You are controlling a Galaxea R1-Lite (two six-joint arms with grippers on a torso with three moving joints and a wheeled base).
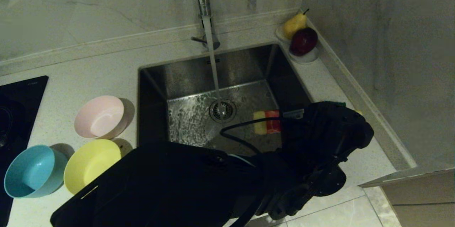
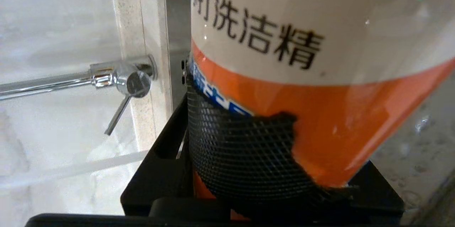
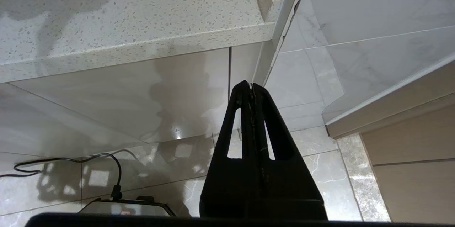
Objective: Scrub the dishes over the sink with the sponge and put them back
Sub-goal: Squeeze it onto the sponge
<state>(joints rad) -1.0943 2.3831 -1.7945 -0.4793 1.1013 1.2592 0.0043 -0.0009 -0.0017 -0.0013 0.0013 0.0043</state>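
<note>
Over the sink's (image 1: 156,84) right edge, my left hand (image 1: 284,122) clamps a tilted detergent bottle (image 2: 320,77), and I judge its slick side could slip into the running water, far from the bowls (image 1: 101,116) on the tabletop (image 1: 89,63).

Pale marble-veined wall panels (image 1: 106,3) rise behind a speckled light stone surface (image 1: 89,74), with a raised ledge of the same stone running along its back edge. A second marble wall (image 1: 391,59) meets it at the corner on the right. A black cooktop (image 1: 17,106) is set into the surface at the far left. Below, glossy grey floor tiles (image 3: 106,170) reflect light, beside a beige cabinet front (image 3: 408,156). The lighting is dim.
</note>
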